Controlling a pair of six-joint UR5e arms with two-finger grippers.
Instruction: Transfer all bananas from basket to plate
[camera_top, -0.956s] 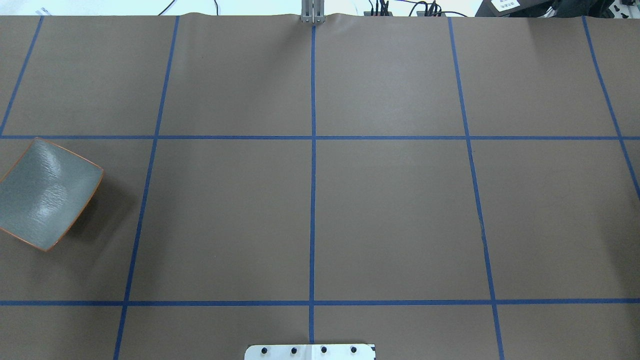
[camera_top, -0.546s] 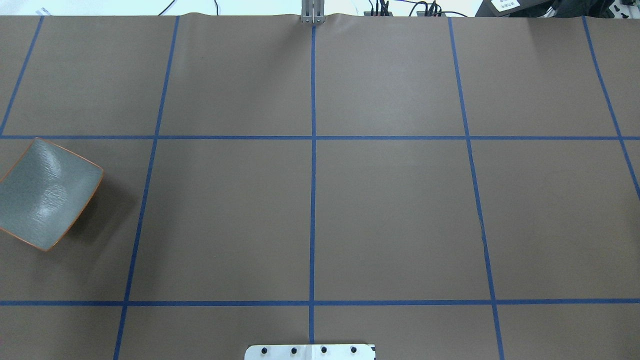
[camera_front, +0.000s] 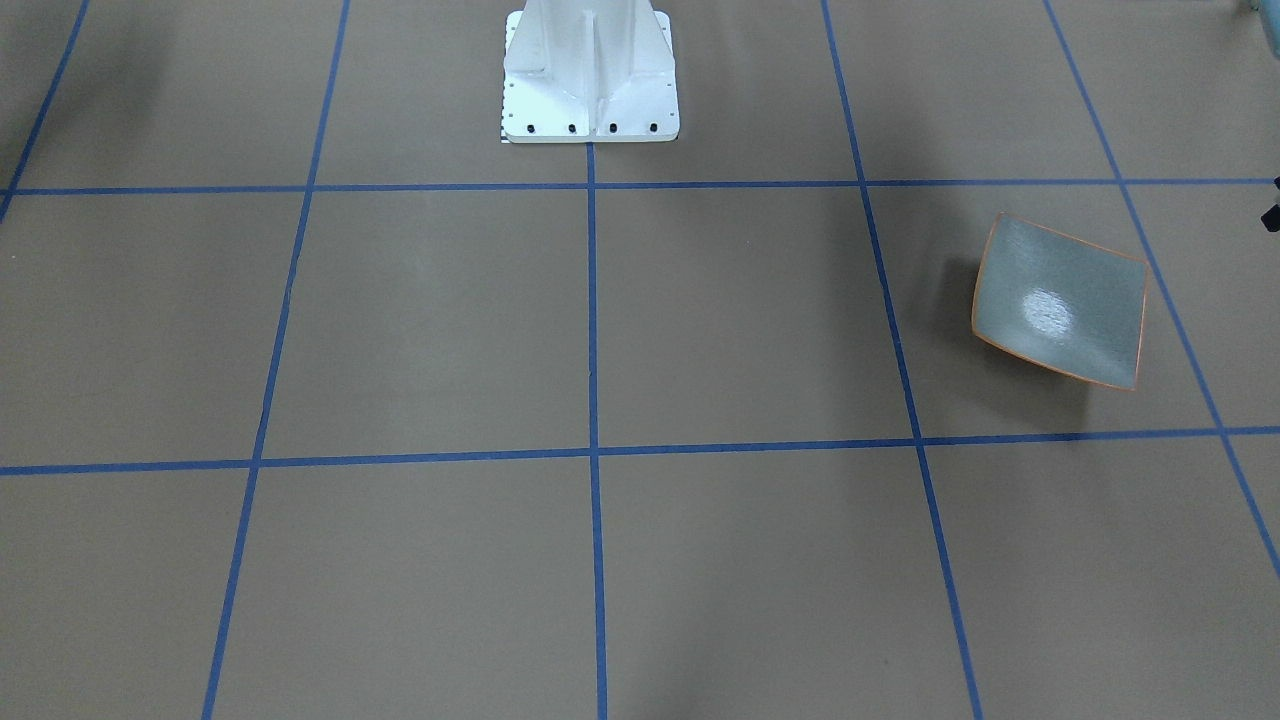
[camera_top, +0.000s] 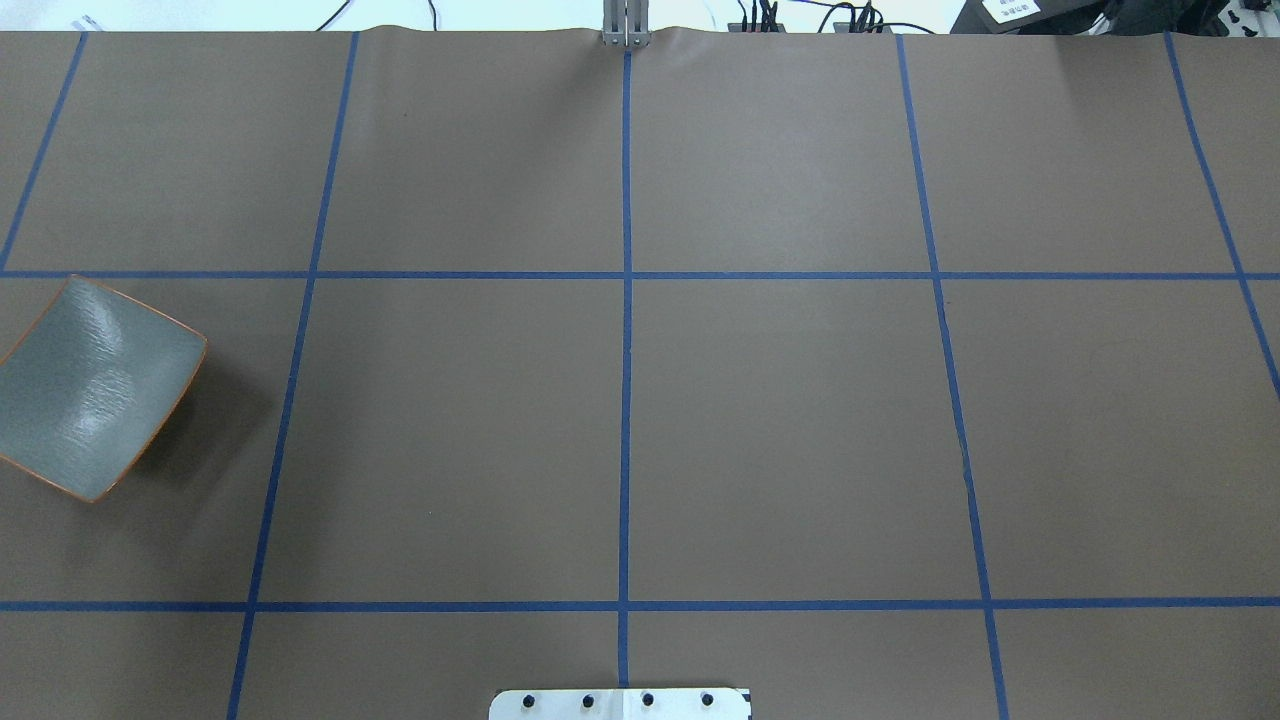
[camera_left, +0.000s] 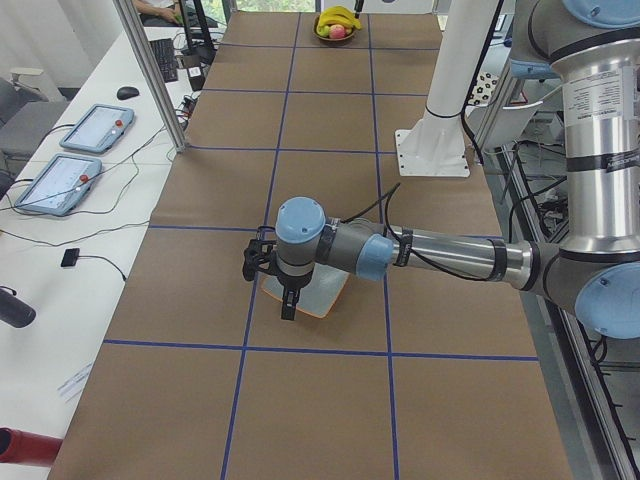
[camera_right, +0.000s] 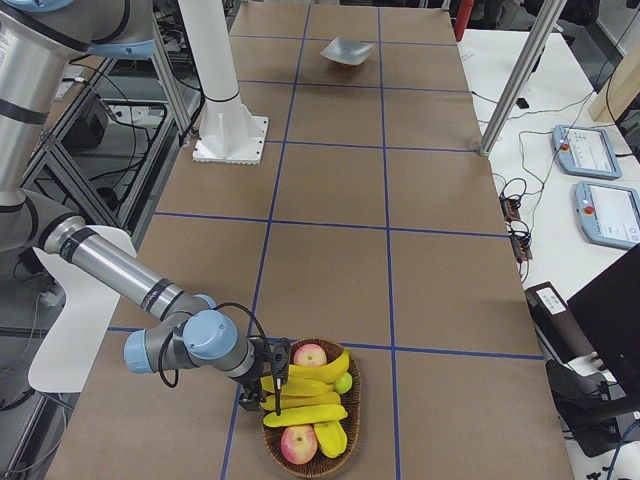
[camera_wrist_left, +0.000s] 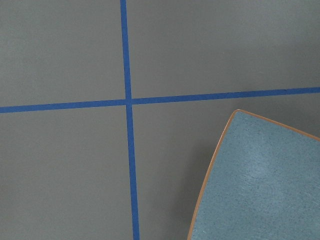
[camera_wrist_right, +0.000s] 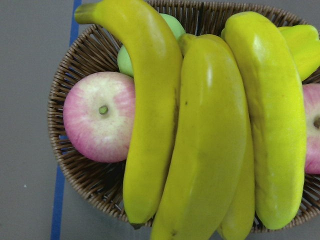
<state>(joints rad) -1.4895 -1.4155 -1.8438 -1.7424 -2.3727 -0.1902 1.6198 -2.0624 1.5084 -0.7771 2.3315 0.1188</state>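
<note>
Yellow bananas (camera_wrist_right: 210, 140) lie side by side directly under the right gripper (camera_right: 268, 392), which hangs just above them. Whether its jaws are parted or clenched cannot be told. Around the bananas is the wicker basket (camera_wrist_right: 65, 95), with a pink apple (camera_wrist_right: 97, 117) and a green fruit (camera_wrist_right: 125, 60) tucked against them. The left gripper (camera_left: 288, 303) hangs over the edge of the grey, orange-rimmed plate (camera_top: 95, 390), and its jaws are parted. Just beside the plate, blue tape lines (camera_wrist_left: 127, 100) cross on the brown table (camera_top: 780, 430). The basket is well apart from the plate, at the table's opposite end. A white label (camera_top: 1010, 8) at the far edge is too small to read.
</note>
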